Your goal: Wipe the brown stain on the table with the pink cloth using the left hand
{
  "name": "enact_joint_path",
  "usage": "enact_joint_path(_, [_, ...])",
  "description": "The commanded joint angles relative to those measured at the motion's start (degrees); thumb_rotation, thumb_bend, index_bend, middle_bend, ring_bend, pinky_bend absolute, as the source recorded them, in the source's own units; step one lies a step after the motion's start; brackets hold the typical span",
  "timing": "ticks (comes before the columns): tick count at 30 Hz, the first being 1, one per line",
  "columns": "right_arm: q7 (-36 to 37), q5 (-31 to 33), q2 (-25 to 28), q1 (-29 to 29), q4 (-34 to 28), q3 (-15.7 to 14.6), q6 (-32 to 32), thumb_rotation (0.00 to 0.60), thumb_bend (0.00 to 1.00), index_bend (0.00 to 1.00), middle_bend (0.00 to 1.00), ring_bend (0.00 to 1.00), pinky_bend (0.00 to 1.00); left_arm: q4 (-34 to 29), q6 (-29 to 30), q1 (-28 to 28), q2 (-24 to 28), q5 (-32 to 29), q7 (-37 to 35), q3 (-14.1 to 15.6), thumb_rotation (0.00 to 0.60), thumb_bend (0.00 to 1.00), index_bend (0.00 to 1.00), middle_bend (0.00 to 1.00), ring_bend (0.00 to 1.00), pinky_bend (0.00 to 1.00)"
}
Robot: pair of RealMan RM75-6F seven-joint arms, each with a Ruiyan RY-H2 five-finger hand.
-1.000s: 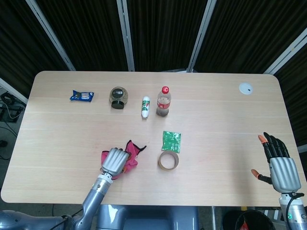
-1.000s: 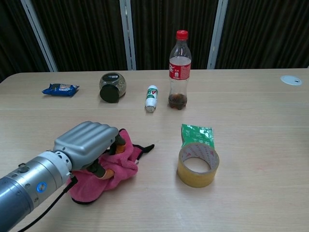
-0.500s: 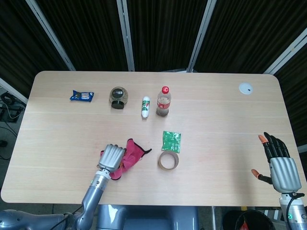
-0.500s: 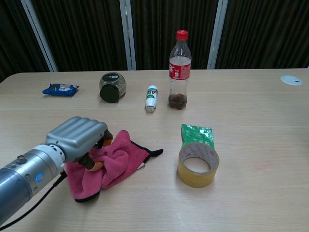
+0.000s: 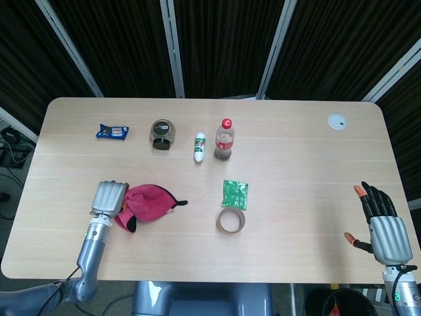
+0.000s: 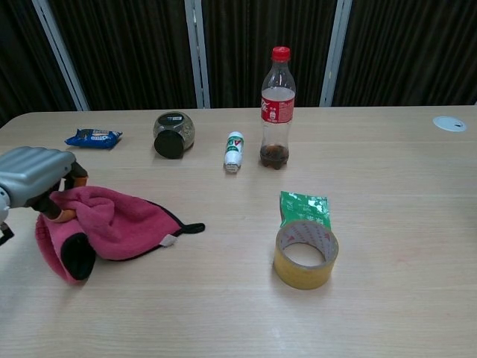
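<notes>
My left hand (image 5: 110, 197) grips one end of the pink cloth (image 5: 148, 202) at the front left of the table. The cloth trails to the right of the hand and lies bunched on the wood, its dark tag pointing right. In the chest view the left hand (image 6: 33, 175) sits at the left edge, fingers curled into the pink cloth (image 6: 112, 224). No brown stain is plainly visible in either view. My right hand (image 5: 381, 220) hovers by the table's right front edge, fingers spread and holding nothing.
A tape roll (image 5: 231, 220) and a green packet (image 5: 235, 193) lie right of the cloth. Further back stand a cola bottle (image 5: 224, 139), a white tube (image 5: 200, 146), a jar (image 5: 162, 133) and a blue snack packet (image 5: 112, 131). A white disc (image 5: 337, 121) sits at the far right.
My left hand has dragged the pink cloth leftward across the table, away from the tape roll, and the cloth has spread out behind it. The right hand has not moved.
</notes>
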Motion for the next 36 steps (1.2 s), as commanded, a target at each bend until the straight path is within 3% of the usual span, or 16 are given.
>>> enact_joint_path(1, [-0.04,0.07,0.01,0.02,-0.1,0.03,-0.06,0.6,0.0,0.01,0.0,0.0,0.08,0.51,-0.14,1.04,2.69,-1.35,-2.7,-1.39,0.6,0.64,0.83,0.59,0.51,0.56])
enact_joint_path(10, [0.07,0.6,0.02,-0.08,-0.42,0.22,-0.1,0.6,0.0,0.01,0.0,0.0,0.08,-1.84,0.86,0.65,7.95,-2.01,-7.97,-5.98,0.6,0.63,0.81,0.57,0.5,0.56])
enact_joint_path(16, [0.02,0.78,0.02,0.01,-0.56,0.27,-0.36,0.6,0.0,0.01,0.0,0.0,0.08,-3.43,1.1,-0.43,9.94,-2.96,-8.43,-7.98,0.6,0.55,0.71,0.48,0.43,0.52])
enact_joint_path(20, [0.37,1.06,0.09,0.02,-0.6,0.35,-0.53,0.6,0.0,0.01,0.0,0.0,0.08,-3.61,1.06,-0.72,10.44,-2.95,-8.92,-7.93,0.6,0.43,0.59,0.28,0.26,0.42])
enact_joint_path(21, [0.38,1.06,0.11,0.04,-0.61,0.35,-0.58,0.6,0.0,0.01,0.0,0.0,0.08,-3.55,0.96,-0.74,10.49,-2.8,-9.16,-7.8,0.6,0.38,0.52,0.18,0.17,0.32])
enact_joint_path(24, [0.29,0.88,0.13,0.07,-0.54,0.3,-0.56,0.6,0.0,0.01,0.0,0.0,0.08,-3.65,-0.73,-0.85,11.18,-3.38,-9.13,-6.85,0.6,0.22,0.3,0.01,0.01,0.1])
enact_joint_path(26, [0.07,0.65,0.09,0.12,-0.31,0.29,-0.47,0.6,0.0,0.01,0.0,0.0,0.08,-4.03,-1.31,-0.97,11.5,-3.94,-9.1,-6.6,0.6,0.15,0.19,0.0,0.0,0.05])
enact_joint_path(30, [0.17,0.9,0.03,0.08,-0.38,0.32,-0.56,0.6,0.0,0.01,0.0,0.0,0.08,-4.66,-1.18,-1.01,11.65,-4.05,-10.0,-6.43,0.6,0.06,0.07,0.0,0.0,0.01])
enact_joint_path(36, [0.13,0.84,0.09,0.09,-0.35,0.25,-0.64,0.6,0.0,0.01,0.0,0.0,0.08,-7.77,-0.13,-0.14,13.76,-2.81,-11.59,-5.53,0.6,0.04,0.04,0.0,0.0,0.0])
